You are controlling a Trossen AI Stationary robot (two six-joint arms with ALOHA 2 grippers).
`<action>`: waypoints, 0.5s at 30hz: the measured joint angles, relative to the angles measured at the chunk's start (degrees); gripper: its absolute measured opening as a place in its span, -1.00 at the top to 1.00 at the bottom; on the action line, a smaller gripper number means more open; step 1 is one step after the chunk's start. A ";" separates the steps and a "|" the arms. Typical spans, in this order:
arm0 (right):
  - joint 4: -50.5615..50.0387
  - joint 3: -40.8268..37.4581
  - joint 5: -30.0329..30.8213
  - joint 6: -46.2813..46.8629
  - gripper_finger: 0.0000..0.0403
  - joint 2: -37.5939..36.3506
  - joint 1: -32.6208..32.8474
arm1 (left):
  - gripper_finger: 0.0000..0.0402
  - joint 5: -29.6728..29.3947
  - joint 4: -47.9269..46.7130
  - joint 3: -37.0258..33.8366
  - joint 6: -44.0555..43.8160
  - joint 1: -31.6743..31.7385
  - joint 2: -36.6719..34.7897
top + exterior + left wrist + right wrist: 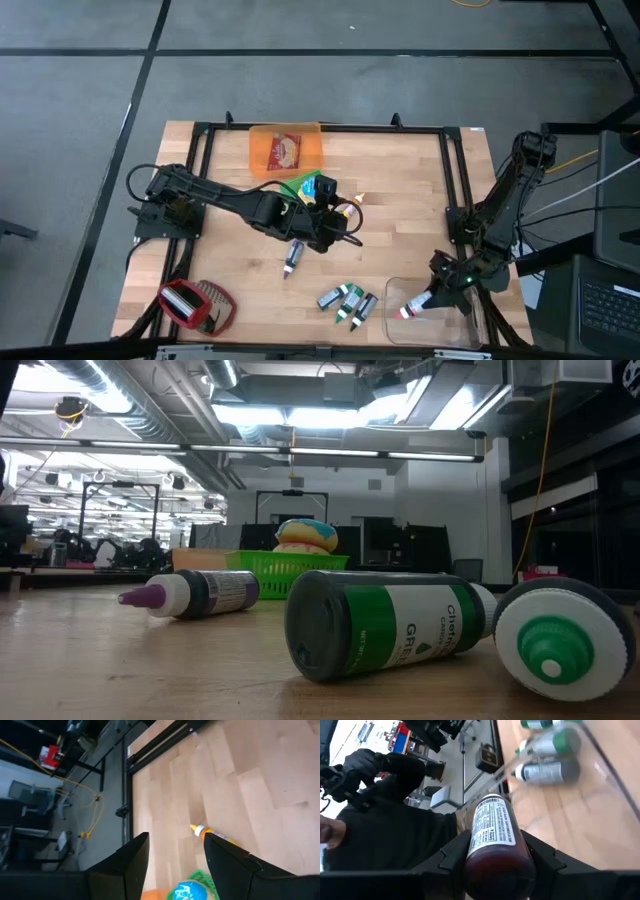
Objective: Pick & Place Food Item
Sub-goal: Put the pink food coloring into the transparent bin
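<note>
Cylindrical dark bottle [495, 850] sits pinched in right pincer [495, 865]; left pincer [172, 852] spread.

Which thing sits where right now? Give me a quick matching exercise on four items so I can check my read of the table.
Things:
1. purple-tipped bottle
2. red-tipped bottle
3. snack packet
4. green-capped bottles

Places:
A. in the orange tray
B. held in the right gripper, over the clear bin
C. lying alone on the wood, mid-table
D. clustered on the wood beside the clear bin

Pairs: 1-C, 2-B, 3-A, 4-D
</note>
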 joint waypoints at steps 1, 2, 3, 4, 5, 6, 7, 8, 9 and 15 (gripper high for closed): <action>0.05 0.00 0.28 1.41 0.28 0.31 0.34 | 0.08 0.23 0.10 0.00 0.00 0.14 0.00; 0.12 0.00 0.33 2.53 0.28 0.59 0.53 | 0.08 0.33 0.21 0.00 -0.01 0.35 0.00; 0.06 0.00 0.31 3.31 0.27 0.96 0.56 | 0.08 0.52 0.19 0.00 0.08 0.54 0.00; -0.03 0.00 0.31 4.08 0.26 1.30 0.56 | 0.08 0.71 0.21 0.00 0.17 0.74 0.00; 0.01 0.00 0.33 4.56 0.25 1.57 0.56 | 0.08 1.00 0.20 0.00 0.16 0.95 0.00; 0.03 0.00 0.35 5.16 0.23 1.76 0.56 | 0.08 1.11 0.19 0.00 0.15 1.12 0.00; 0.01 0.00 0.43 5.53 0.20 1.95 0.56 | 0.08 1.15 0.19 0.00 0.17 1.27 0.00; 0.03 0.00 0.47 5.71 0.16 2.05 0.56 | 0.08 1.15 0.19 0.00 0.27 1.31 0.00; 0.01 0.00 0.50 5.95 0.13 2.04 0.56 | 0.08 1.16 0.19 0.00 0.56 1.33 0.00; 0.01 0.00 0.07 6.91 -0.02 2.05 0.54 | 0.08 1.32 0.19 0.00 1.22 1.52 0.02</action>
